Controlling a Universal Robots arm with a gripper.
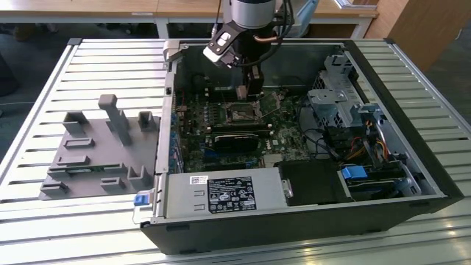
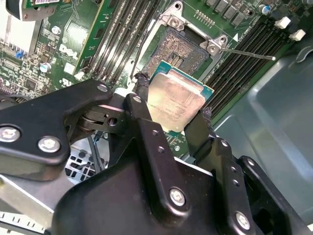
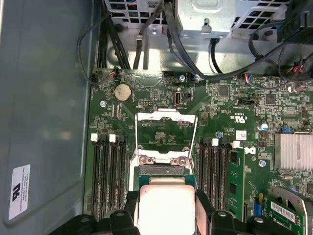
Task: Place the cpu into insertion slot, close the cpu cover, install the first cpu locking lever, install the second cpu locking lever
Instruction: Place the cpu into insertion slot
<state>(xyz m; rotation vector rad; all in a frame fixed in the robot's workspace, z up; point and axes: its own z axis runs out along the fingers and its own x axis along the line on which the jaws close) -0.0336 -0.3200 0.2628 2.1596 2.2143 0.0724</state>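
Observation:
My gripper is shut on the cpu, a flat silver-faced chip with a tan and green rim, pinched by its edges between two black fingers. The chip hangs tilted just above the insertion slot, a black-framed socket with a dark grid centre on the green board. In the first wrist view the cpu sits between the fingers, covering most of the insertion slot. The cpu cover, a thin silver frame, stands flipped open beyond it. In the exterior view the gripper hovers over the insertion slot.
Black memory slots flank the socket on both sides. A thin lever wire sticks out beside it. The case holds a power supply, a drive cage and cables. A grey fixture lies outside on the exterior view's left.

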